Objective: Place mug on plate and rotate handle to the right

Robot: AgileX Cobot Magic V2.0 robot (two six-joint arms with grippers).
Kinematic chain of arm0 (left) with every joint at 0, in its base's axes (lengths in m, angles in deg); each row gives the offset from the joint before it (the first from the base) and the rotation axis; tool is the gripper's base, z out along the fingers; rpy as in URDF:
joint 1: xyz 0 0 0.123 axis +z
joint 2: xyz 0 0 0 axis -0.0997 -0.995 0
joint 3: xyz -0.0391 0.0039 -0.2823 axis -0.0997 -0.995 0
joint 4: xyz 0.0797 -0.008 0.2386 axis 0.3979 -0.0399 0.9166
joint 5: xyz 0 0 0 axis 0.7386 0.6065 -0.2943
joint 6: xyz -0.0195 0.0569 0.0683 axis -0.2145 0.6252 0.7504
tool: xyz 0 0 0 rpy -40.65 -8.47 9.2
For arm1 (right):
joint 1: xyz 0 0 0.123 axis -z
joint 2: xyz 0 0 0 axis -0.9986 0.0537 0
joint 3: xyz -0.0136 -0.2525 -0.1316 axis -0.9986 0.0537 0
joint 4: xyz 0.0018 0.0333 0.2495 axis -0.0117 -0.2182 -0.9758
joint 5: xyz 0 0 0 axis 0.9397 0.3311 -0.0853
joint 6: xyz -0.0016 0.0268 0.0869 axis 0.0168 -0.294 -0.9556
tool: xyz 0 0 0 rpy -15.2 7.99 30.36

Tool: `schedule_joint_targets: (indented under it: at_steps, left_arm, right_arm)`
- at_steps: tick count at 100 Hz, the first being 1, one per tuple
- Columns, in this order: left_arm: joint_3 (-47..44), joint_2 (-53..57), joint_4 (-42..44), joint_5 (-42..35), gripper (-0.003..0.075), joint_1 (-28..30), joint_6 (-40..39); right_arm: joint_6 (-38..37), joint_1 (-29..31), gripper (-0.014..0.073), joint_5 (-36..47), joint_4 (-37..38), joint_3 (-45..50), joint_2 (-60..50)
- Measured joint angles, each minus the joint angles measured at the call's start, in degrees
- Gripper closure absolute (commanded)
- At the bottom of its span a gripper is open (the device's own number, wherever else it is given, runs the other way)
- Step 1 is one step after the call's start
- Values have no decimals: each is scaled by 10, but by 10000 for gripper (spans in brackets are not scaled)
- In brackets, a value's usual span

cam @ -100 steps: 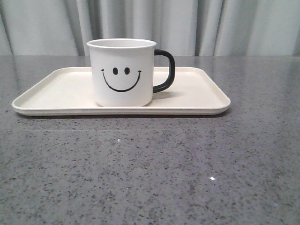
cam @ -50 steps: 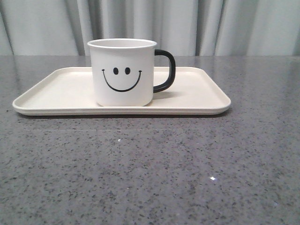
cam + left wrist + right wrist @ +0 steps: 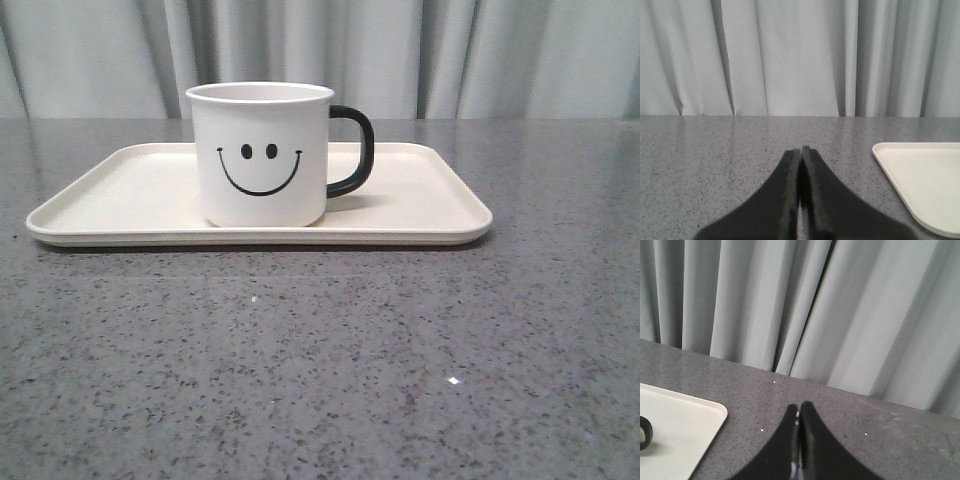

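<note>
white smiley mug (image 3: 261, 155) upright on the cream plate (image 3: 430, 200)
black handle (image 3: 352, 150) points right, clear of both closed grippers.

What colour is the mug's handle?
Black. The handle sticks out to the right of the white mug, clearest in the front view.

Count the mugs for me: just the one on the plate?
1. The mug stands upright on the plate, about midway across the plate, its handle pointing right. No other mug shows in any view; both wrist views see only plate corners, countertop and curtain, plus a bit of this mug's handle in the right one.
</note>
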Motion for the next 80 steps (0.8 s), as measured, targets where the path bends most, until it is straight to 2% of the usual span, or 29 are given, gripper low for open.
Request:
schedule_joint_targets:
  at_steps: [45, 80]
  left_arm:
    - [-57, 0, -18, -46, 740, 0, 0]
    - [-57, 0, -21, -18, 740, 0, 0]
  right_arm:
    - [0, 0, 705, 0, 0, 0, 0]
    - [0, 0, 705, 0, 0, 0, 0]
